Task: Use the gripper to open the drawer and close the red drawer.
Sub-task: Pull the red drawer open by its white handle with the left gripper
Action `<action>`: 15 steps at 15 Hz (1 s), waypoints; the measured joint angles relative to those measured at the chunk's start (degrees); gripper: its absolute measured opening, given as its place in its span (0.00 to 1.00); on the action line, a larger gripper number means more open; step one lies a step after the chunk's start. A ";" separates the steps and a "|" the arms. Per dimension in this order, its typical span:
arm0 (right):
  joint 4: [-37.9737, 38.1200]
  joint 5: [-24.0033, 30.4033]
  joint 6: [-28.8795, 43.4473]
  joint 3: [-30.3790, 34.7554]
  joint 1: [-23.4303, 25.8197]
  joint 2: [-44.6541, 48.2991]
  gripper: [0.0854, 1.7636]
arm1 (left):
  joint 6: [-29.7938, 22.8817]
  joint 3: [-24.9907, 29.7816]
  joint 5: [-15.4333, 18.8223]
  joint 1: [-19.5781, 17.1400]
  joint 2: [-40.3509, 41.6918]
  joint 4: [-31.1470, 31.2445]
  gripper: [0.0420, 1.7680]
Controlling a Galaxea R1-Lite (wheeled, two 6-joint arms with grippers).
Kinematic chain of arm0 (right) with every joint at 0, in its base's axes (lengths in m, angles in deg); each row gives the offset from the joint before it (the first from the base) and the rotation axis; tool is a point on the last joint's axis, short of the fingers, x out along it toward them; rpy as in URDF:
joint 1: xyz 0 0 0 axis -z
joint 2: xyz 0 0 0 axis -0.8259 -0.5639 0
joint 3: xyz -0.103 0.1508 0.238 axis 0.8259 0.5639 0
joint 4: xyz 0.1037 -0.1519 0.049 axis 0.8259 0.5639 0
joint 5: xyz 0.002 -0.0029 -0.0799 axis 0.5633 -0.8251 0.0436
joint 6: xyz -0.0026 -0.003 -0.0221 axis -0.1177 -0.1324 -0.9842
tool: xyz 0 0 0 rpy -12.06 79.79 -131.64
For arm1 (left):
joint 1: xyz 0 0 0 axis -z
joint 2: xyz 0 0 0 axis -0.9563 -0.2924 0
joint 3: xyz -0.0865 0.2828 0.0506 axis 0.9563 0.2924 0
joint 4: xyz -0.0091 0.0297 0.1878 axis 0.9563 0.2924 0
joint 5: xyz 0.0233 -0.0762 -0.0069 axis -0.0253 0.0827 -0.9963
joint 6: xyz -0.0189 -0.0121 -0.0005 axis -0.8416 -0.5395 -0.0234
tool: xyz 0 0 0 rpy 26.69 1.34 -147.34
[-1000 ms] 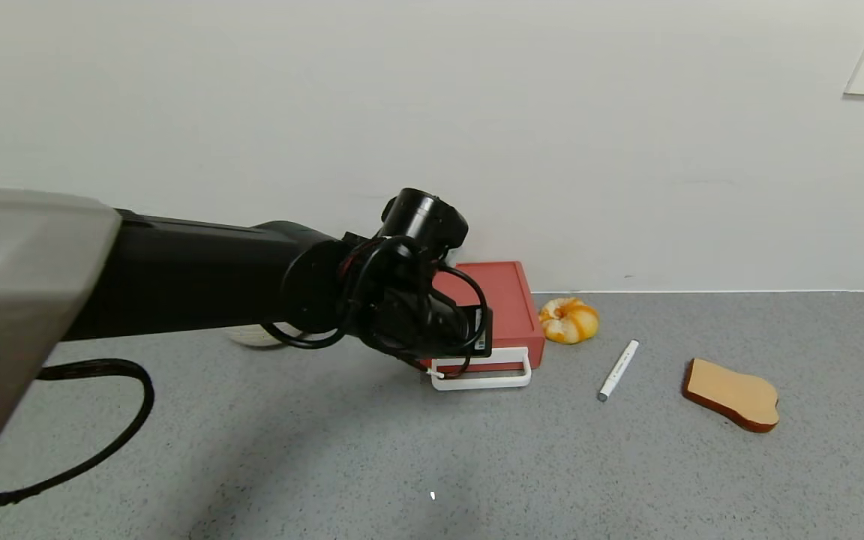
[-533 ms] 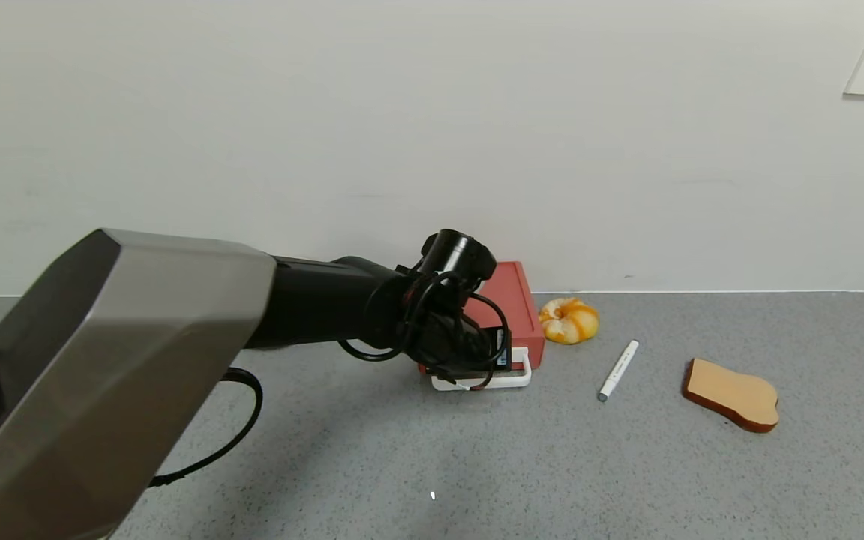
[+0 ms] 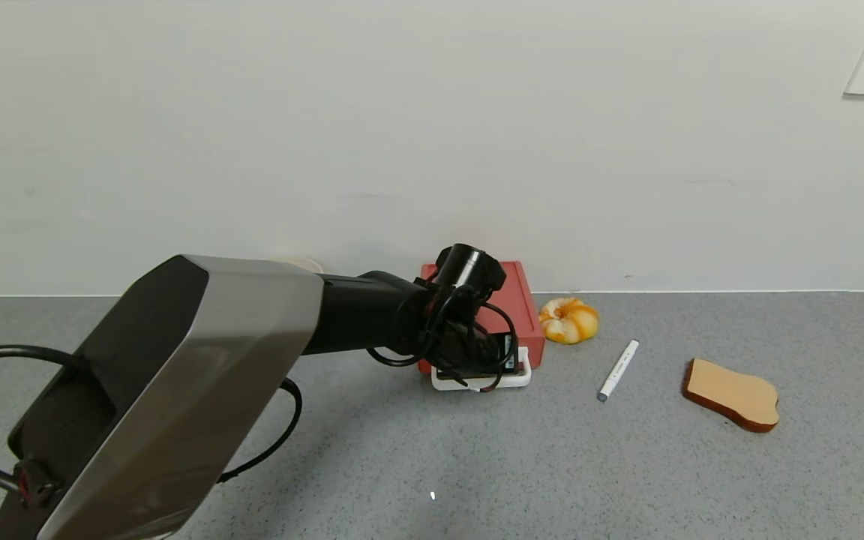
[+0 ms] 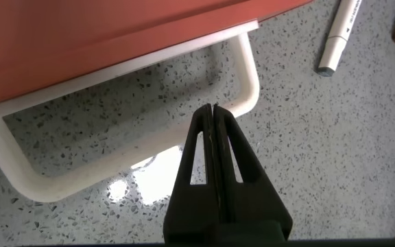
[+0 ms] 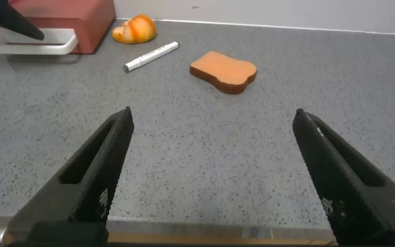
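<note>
Left wrist view: the left gripper (image 4: 214, 113) is seen pinched fully closed on nothing, tips at the white handle (image 4: 247, 75) of the drawer (image 3: 513, 304), pushed in closer than a second ago. Drawer's backed against the wall (image 3: 432, 135), handle facing outward. Right gripper (image 5: 211, 120) is parked wide apart, well away.
</note>
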 joint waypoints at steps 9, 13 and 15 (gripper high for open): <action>0.02 0.00 0.00 0.00 0.00 0.00 0.97 | 0.18 -2.11 -0.57 0.00 -2.36 -0.68 0.04; 0.02 0.00 0.02 0.00 0.00 0.00 0.97 | 0.10 -2.32 -1.05 0.04 -2.84 -0.66 0.04; 0.02 0.00 -0.02 0.00 0.00 0.00 0.97 | -1.50 -2.91 -1.96 0.04 -3.19 -0.61 0.04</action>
